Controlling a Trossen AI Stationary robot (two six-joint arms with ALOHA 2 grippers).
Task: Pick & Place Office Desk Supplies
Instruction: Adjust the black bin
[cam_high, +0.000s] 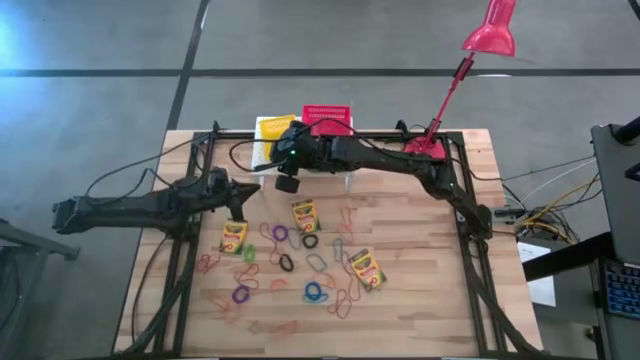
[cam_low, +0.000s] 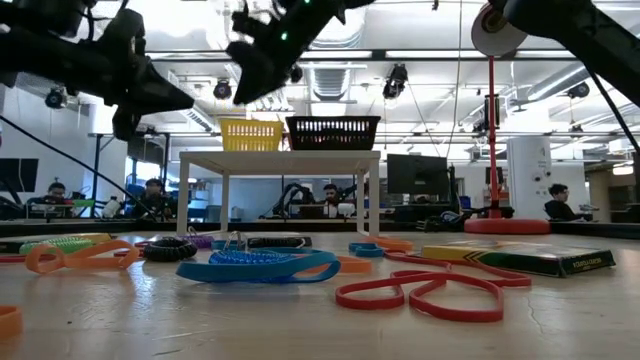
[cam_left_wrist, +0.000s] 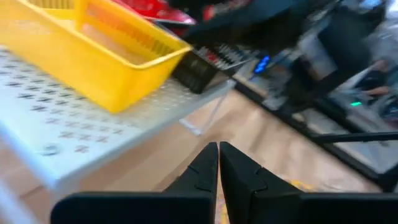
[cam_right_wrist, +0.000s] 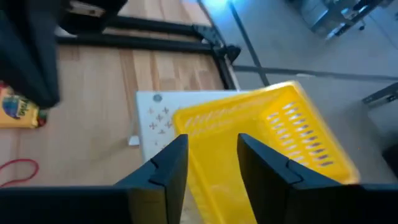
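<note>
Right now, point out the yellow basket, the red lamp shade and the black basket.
yellow basket (cam_right_wrist: 273, 143): right wrist view, on its slotted side wall.
red lamp shade (cam_high: 492, 36): high view, middle of the shade.
black basket (cam_low: 333, 133): low view, on its front wall.

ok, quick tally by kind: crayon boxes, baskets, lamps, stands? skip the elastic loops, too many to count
crayon boxes: 3
baskets: 3 (yellow, red, black)
red desk lamp: 1
white stand: 1
total: 8
</note>
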